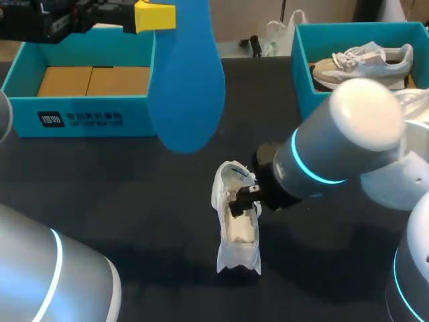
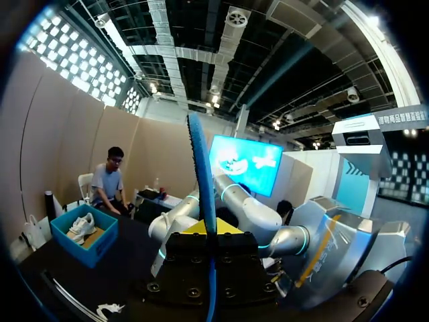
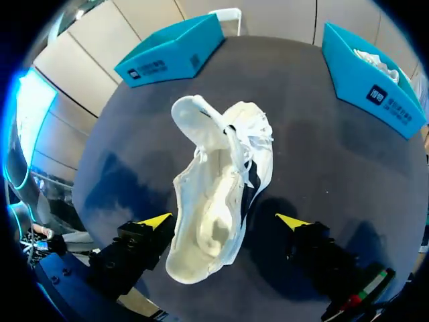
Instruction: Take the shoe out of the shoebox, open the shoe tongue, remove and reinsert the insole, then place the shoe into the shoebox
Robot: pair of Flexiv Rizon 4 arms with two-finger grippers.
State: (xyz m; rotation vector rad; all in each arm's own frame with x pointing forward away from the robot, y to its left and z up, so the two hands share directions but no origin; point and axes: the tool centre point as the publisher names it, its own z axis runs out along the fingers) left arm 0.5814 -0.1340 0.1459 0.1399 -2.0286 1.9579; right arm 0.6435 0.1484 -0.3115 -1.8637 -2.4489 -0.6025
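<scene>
A white shoe [image 1: 238, 225] lies on the dark table, its tongue pulled up and its opening bare. My right gripper [image 3: 224, 221] hangs over its heel end, open, with one yellow tip on each side of the shoe [image 3: 214, 194] and a small gap to each. High above the table at the back left, my left gripper [image 1: 154, 17] is shut on the blue insole [image 1: 188, 87], which hangs down broad side to the head camera. In the left wrist view the insole [image 2: 201, 181] stands edge-on, pinched between the fingers of that gripper [image 2: 213, 231].
A teal shoebox [image 1: 80, 117] with a cardboard insert stands at the back left. A second teal box [image 1: 301, 74] at the back right holds a grey and white shoe [image 1: 365, 60]. My right arm [image 1: 335, 147] stretches over the table's right half.
</scene>
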